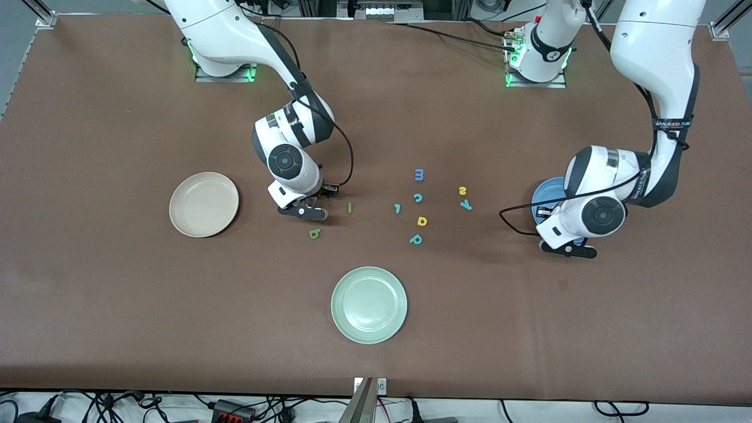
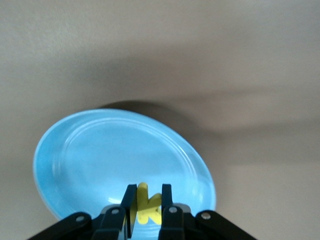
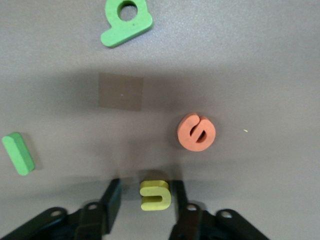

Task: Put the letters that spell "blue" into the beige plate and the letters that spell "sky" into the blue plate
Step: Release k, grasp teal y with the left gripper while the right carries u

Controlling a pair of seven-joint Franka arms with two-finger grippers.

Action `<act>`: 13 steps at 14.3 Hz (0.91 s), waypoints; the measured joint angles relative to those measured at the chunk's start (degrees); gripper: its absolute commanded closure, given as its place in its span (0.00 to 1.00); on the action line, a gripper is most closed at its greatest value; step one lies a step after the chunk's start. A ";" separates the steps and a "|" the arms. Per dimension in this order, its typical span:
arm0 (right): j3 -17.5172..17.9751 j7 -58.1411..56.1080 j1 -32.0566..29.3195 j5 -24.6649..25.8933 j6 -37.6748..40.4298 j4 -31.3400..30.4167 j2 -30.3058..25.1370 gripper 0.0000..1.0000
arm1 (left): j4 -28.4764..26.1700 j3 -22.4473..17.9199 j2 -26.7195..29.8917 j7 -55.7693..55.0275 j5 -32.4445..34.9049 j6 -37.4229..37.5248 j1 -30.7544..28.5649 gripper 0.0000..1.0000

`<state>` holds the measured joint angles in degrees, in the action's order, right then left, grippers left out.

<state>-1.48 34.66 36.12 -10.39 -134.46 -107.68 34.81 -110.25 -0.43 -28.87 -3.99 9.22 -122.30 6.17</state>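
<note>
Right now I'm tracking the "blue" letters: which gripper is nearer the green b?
Right. The right gripper brackets the yellow u beside the green b; the left gripper holds the yellow k over the blue plate.

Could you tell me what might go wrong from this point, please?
The right gripper is down at the table with its fingers on either side of the yellow u; the orange e lies close by and might get nudged. The left gripper holds the yellow k over the blue plate near its rim, so a release could miss.

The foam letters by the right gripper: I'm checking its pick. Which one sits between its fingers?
The yellow u, lying on the table between the right gripper's fingers. The orange e, green l and green b lie clear of them.
</note>
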 measured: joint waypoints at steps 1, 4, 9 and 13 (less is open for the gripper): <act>0.00 -0.08 0.00 0.00 0.10 0.09 -0.03 0.89 | -2.46 0.00 0.33 0.06 0.00 -2.89 -0.54 0.00; -0.01 -1.55 0.00 0.00 0.22 0.21 -0.04 0.91 | -4.65 0.18 1.09 0.09 0.00 -4.94 -0.83 0.00; -1.80 -5.11 -1.78 0.04 6.15 1.37 -4.08 0.91 | -4.90 5.03 3.05 -1.37 0.00 -4.75 -0.70 0.00; -4.18 -20.92 -14.24 0.09 15.61 0.97 -8.96 0.91 | -5.40 13.63 2.63 -16.46 -0.01 -5.61 -0.06 0.00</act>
<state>-5.66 13.74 21.89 -10.30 -118.84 -106.71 25.85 -115.65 13.20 -26.24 -20.45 9.22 -127.91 6.11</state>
